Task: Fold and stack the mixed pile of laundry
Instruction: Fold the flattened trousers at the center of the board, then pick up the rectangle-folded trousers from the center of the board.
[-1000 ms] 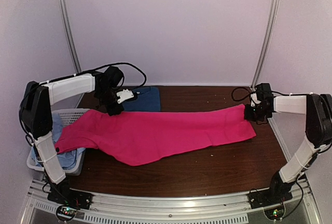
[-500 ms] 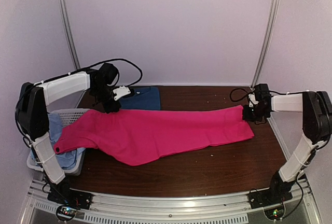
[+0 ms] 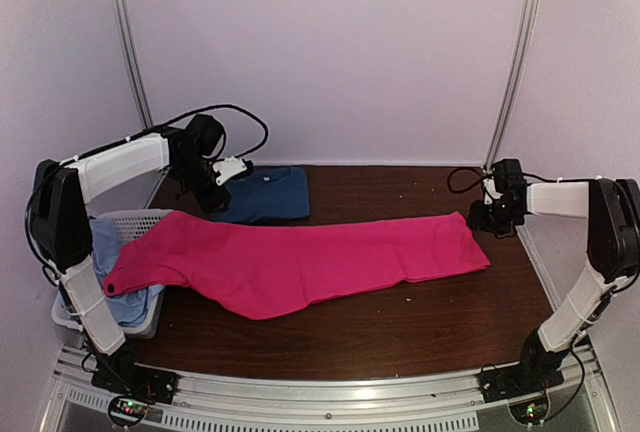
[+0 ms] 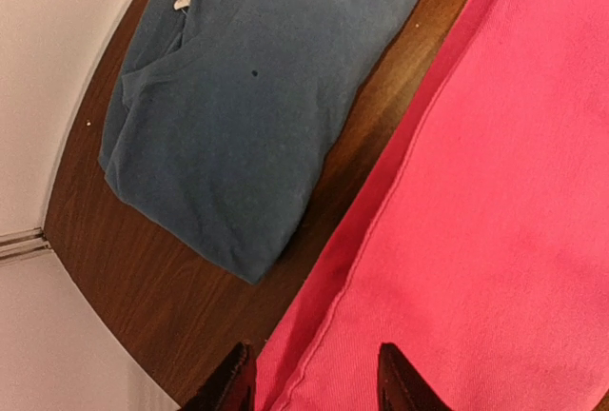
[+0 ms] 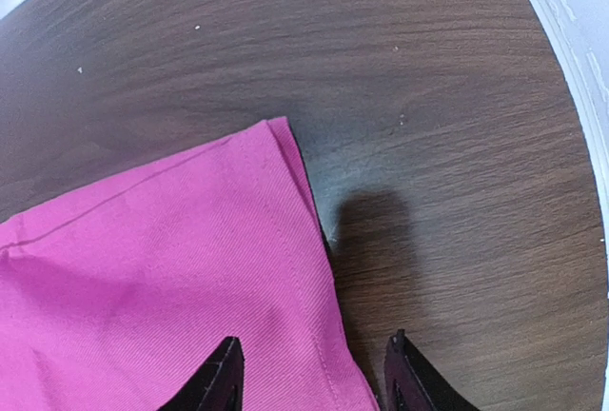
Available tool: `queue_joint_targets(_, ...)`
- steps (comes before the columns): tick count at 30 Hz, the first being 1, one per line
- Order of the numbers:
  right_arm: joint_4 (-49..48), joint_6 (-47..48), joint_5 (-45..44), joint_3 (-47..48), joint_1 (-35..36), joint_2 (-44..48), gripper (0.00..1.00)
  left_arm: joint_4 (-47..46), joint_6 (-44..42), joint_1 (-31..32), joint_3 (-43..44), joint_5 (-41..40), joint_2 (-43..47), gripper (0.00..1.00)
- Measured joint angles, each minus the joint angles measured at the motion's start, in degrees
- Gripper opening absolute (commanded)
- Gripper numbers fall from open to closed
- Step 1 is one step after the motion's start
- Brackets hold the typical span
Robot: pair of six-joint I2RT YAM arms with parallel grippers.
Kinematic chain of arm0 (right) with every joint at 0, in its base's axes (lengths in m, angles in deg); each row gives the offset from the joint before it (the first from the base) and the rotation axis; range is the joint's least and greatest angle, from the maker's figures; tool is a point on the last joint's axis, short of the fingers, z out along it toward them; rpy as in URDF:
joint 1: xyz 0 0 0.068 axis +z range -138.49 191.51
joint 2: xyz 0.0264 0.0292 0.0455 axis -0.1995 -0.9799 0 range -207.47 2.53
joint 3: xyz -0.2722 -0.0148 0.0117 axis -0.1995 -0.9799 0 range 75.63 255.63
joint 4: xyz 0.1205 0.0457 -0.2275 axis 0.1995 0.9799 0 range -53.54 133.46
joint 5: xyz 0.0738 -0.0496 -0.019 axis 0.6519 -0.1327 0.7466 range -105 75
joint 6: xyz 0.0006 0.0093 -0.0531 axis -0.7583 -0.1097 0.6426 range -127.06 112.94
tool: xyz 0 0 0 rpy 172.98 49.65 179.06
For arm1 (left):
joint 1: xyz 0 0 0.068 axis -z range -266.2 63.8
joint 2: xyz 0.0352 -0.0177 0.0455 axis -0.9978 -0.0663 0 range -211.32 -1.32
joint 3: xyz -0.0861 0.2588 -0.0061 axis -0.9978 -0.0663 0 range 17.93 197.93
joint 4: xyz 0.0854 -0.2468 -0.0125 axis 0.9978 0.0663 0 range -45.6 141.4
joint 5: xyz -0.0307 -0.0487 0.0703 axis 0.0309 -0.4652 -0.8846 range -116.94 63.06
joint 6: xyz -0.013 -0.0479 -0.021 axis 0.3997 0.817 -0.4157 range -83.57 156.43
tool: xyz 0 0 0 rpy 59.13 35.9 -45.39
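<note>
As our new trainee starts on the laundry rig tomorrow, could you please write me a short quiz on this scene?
1. True or false: the dark blue T-shirt lies folded on the table, outside the white basket.
2. Which cloth lies inside the basket? A) the dark blue T-shirt B) the pale blue cloth C) none
3. In a few words: how do the left end effector and the right end effector stand, and over what?
Key: 1 true; 2 B; 3 both open, holding nothing, over the ends of the magenta-pink shirt.
</note>
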Motion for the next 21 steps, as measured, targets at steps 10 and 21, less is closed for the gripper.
queue_joint_targets(10, 0.09, 0.31, 0.74, 1.38, -0.02, -8.04, 0.49, -6.73, 3.93, 0.0, -1.75, 1.55, 7.67, 0.49)
queue_joint_targets(21, -0.26, 2.23, 2.69, 2.67, 3.21, -9.79, 0.0, -14.29, 10.03, -0.44, -5.86, 0.33, 13.6, 0.61)
